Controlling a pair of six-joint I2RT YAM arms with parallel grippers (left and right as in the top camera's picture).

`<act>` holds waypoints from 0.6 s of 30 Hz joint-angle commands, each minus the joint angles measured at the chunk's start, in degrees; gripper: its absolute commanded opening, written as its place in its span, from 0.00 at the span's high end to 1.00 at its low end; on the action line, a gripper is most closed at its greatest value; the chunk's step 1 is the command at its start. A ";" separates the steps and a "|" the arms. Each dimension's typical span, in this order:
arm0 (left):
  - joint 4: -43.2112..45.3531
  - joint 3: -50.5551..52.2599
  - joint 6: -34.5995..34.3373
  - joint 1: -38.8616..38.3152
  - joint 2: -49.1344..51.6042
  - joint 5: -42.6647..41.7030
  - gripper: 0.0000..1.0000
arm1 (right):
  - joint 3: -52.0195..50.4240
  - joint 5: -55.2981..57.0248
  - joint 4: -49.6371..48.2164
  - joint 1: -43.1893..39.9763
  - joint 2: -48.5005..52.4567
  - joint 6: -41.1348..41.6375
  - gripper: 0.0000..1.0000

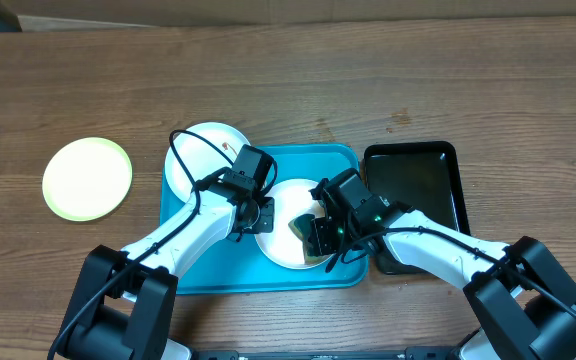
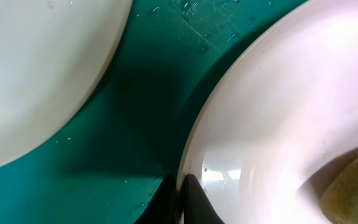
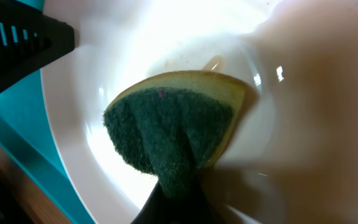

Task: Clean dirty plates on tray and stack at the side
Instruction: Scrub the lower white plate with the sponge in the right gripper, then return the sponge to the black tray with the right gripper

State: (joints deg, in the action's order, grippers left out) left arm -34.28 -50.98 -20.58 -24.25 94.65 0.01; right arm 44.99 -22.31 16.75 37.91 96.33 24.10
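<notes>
A white plate (image 1: 286,212) lies in the middle of the turquoise tray (image 1: 208,272). My left gripper (image 1: 259,218) is shut on this plate's left rim (image 2: 194,155), with its fingertips (image 2: 180,186) pinching the edge. My right gripper (image 1: 320,236) is shut on a green and yellow sponge (image 3: 169,127) and presses it on the plate's inside (image 3: 104,155). A second white plate (image 1: 200,152) lies at the tray's back left corner, also in the left wrist view (image 2: 36,68). A yellow-green rimmed plate (image 1: 87,178) lies on the table left of the tray.
A glossy black tray (image 1: 415,190) sits right of the turquoise tray. The wooden table (image 1: 388,70) stretches behind both trays. A cable (image 1: 180,165) from the left arm loops over the back plate.
</notes>
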 commanded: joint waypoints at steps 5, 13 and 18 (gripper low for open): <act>-0.24 0.15 0.90 0.22 0.52 0.20 0.96 | 1.33 3.13 0.79 -4.44 -1.03 -1.62 0.96; -0.20 0.15 0.90 0.22 0.52 0.20 0.96 | 8.57 -3.87 4.50 -12.22 -6.93 -5.20 0.96; -0.66 0.15 0.94 0.22 0.52 0.20 0.96 | 13.31 -5.22 12.35 -14.40 -12.04 -7.82 0.96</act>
State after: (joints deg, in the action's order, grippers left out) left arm -34.35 -50.98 -20.58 -24.25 94.65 -0.14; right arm 55.35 -25.41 27.38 24.69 88.42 19.09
